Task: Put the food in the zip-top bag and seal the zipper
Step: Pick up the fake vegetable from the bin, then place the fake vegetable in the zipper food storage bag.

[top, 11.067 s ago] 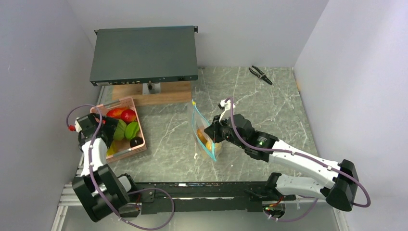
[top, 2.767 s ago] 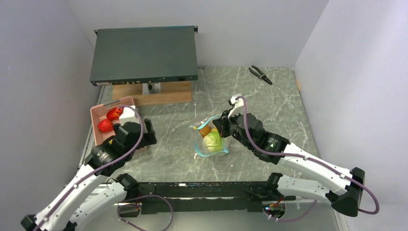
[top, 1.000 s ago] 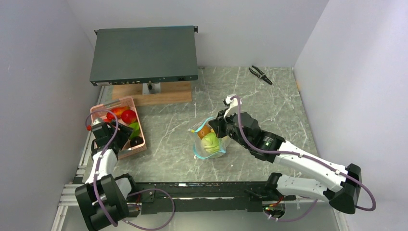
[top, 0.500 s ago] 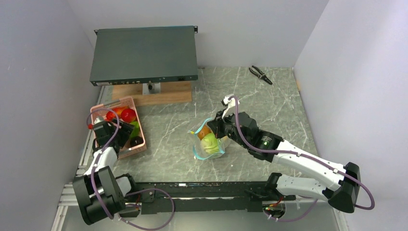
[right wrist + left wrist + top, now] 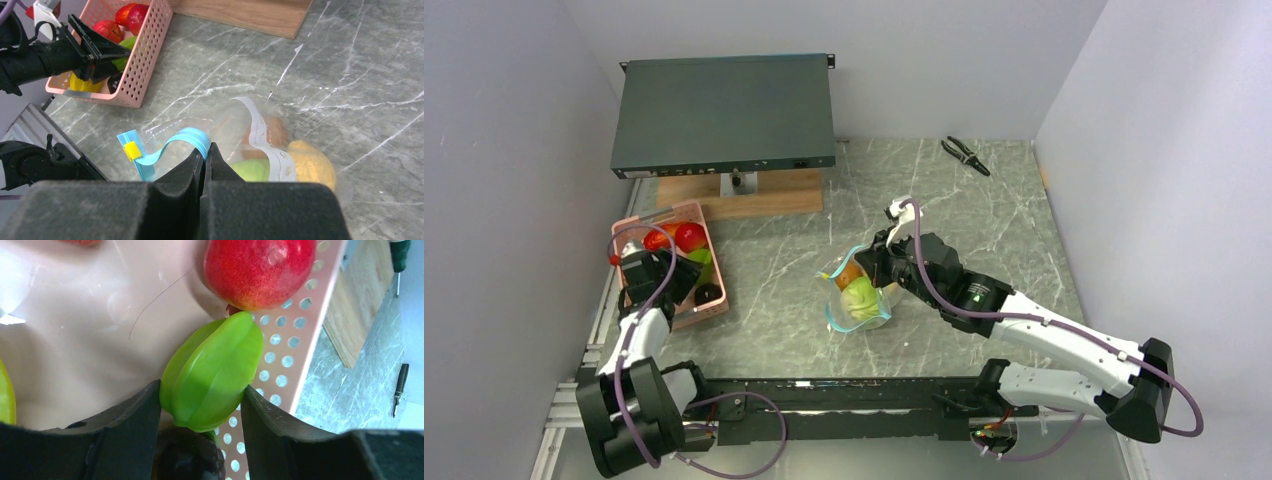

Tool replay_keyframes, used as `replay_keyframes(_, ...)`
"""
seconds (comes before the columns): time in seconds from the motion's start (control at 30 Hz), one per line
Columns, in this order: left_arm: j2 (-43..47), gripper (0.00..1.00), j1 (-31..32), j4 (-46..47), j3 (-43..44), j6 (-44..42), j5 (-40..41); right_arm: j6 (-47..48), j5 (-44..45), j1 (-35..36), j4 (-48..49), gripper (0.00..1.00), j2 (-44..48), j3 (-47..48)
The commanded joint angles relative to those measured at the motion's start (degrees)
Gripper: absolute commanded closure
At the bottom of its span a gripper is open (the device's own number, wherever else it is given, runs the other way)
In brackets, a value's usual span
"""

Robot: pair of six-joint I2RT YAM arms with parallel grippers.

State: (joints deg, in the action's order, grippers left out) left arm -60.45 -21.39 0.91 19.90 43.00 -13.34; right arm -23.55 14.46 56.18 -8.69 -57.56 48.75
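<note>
- a pink slotted plastic basket sits at the left side of the grey marbled table. it holds a round red fruit, a green ridged fruit and a dark purple fruit tucked under the green one.
- the left gripper is down inside the basket. its jaws are closed, one finger along each flank of the green ridged fruit, gripping it between them.
- step in hand, as i judge it: picking the next piece of food for the bag.
- the next move calls for a lift clear of the basket wall, then a carry rightward to the bag's mouth.
- in the middle of the table lies the clear thin zip-top bag. a round green vegetable, an orange-brown piece and a yellow piece are already inside.
- the right gripper is pinched tight on the bag's rim, at the teal-blue zipper strip, and holds the mouth raised and gaping.
- the zipper is unsealed, and sealing likely waits until the basket's food is moved over.
</note>
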Motion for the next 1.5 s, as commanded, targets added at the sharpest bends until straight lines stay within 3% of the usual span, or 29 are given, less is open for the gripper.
replay_keyframes(0.0, 4.87, 0.50, 0.70, -0.78, 0.43, -2.80, 4.28, -0.34, -0.09, -0.24, 3.19, 1.00, 2.10, -0.20)
replay_keyframes(0.57, 23.53, 0.60, 2.42, -20.48, 7.47, -10.01, 9.38, 0.09, -0.31, -0.24, 2.44, 1.00, 1.73, 0.78)
replay_keyframes(0.7, 28.46, 0.64, 2.40, -24.94, 10.14, -8.87, 5.80, 0.13, -1.03, -0.28, 2.25, 1.00, 0.92, 1.38)
replay_keyframes(0.9, 31.14, 0.70, 4.12, -26.41, 13.03, -6.12, -7.31, 0.02, -1.54, -0.16, 2.43, 1.00, 1.08, 1.48)
replay_keyframes(1.0, 30.55, 0.70, 8.41, -28.00, 14.88, -5.16, -11.57, 0.13, -1.69, -0.29, 2.24, 1.00, 0.76, 2.07)
replay_keyframes(1.23, 33.14, 0.71, 25.38, -27.69, 18.59, -3.10, -10.81, -0.50, -1.76, -0.26, 2.73, 1.00, 0.97, 1.68)
replay_keyframes(1.47, 32.01, 0.74, 37.48, -17.41, 21.93, -0.31, -18.56, -1.24, -1.56, -0.28, 2.22, 1.00, -0.27, 2.64)
